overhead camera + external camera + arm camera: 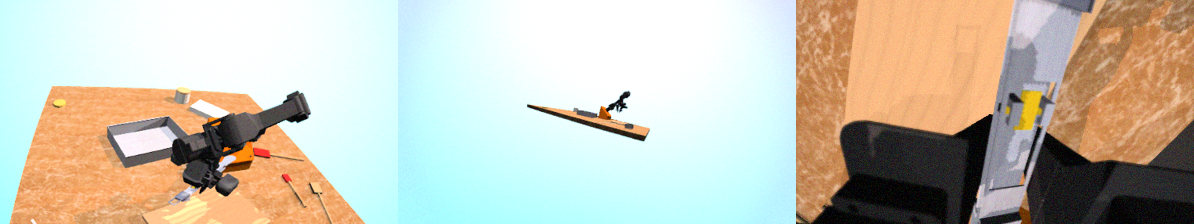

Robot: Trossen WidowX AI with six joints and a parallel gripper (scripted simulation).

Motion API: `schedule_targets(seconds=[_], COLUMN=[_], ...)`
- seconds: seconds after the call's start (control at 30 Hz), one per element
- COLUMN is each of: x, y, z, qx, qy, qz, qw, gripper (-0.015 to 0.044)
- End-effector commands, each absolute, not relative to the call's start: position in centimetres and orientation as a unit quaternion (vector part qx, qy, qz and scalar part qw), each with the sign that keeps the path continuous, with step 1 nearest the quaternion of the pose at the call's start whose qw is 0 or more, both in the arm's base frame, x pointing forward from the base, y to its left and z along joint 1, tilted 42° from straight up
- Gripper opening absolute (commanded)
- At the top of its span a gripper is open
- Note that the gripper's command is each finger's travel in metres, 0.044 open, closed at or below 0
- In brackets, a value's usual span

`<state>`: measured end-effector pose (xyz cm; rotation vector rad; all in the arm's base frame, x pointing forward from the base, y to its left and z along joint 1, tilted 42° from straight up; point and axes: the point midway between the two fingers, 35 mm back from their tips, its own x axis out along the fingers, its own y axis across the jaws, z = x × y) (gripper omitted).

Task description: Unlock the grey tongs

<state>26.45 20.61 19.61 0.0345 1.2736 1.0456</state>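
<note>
The grey tongs (pixel 182 195) (pixel 1037 75) are held in the air, hinge end just over the far left edge of the wooden board (pixel 204 211) (pixel 921 65), tips pointing back towards the orange base. Their arms lie close together. A yellow lock piece (pixel 1028 108) shows near the hinge. My gripper (pixel 208 184) (pixel 1008 124) is shut on the tongs at their hinge end. The grey roasting tin (pixel 149 157) stands behind and to the left, with nothing in it. In the exterior view the arm (pixel 619 102) is tiny above the table (pixel 594 122).
The arm's orange base (pixel 240 154) stands behind the gripper. A yellow-topped cylinder (pixel 182 95), a white slab (pixel 208 108) and a yellow disc (pixel 59 102) lie at the back. Two red-headed tools (pixel 262 152) (pixel 287 178) and a tan-headed one (pixel 316 187) lie at the right.
</note>
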Motion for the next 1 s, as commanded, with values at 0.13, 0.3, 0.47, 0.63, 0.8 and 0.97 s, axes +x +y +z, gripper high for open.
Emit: schedule_targets(seconds=[0.13, 0.3, 0.47, 0.63, 0.8, 0.97], x=[22.9, 20.9, 20.7, 20.7, 20.6, 20.4], y=[22.3, 23.0, 23.1, 23.1, 23.1, 22.9], z=[22.0, 23.1, 23.3, 23.3, 23.3, 23.3], qx=[0.076, 0.111, 0.116, 0.116, 0.114, 0.101], qy=[0.600, 0.617, 0.619, 0.619, 0.616, 0.588], qz=[0.417, 0.393, 0.389, 0.389, 0.388, 0.379], qw=[0.678, 0.673, 0.672, 0.672, 0.676, 0.708], gripper=[-0.0150, -0.0150, -0.0150, -0.0150, -0.0150, -0.0150])
